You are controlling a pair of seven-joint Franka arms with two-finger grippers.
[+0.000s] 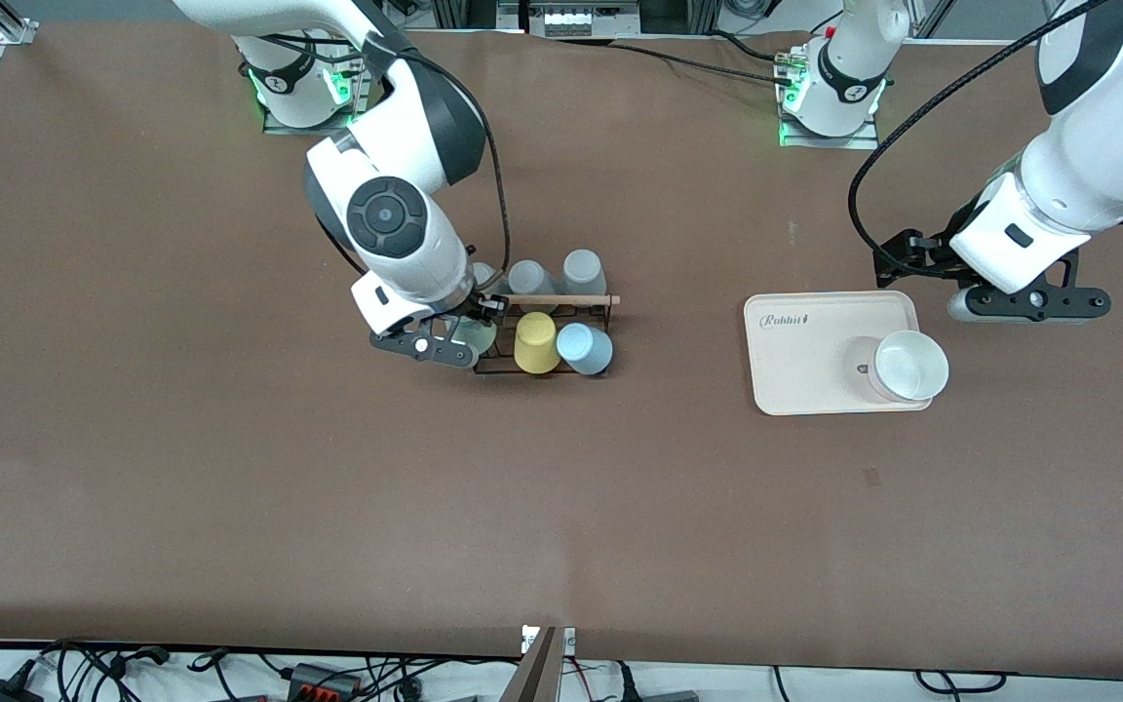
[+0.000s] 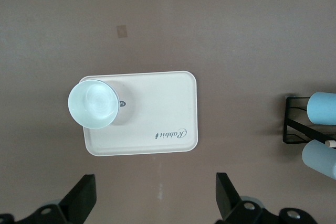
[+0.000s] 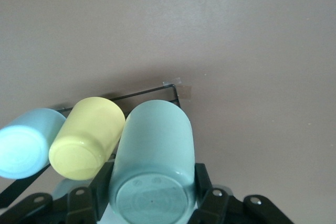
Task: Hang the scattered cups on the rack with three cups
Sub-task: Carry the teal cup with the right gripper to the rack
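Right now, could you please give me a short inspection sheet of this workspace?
Surface: brown table, bare in places.
Job's things: mint-green cup at the rack, beside yellow cup and light blue cup.
Clutter: three grey cups on the rack; white bowl on cream tray.
Grippers: right gripper shut on the mint-green cup; left gripper open, waiting over the table beside the tray.
Cables: black cable along the left arm.
Surroundings: arm bases at the far side, cables along the near edge.
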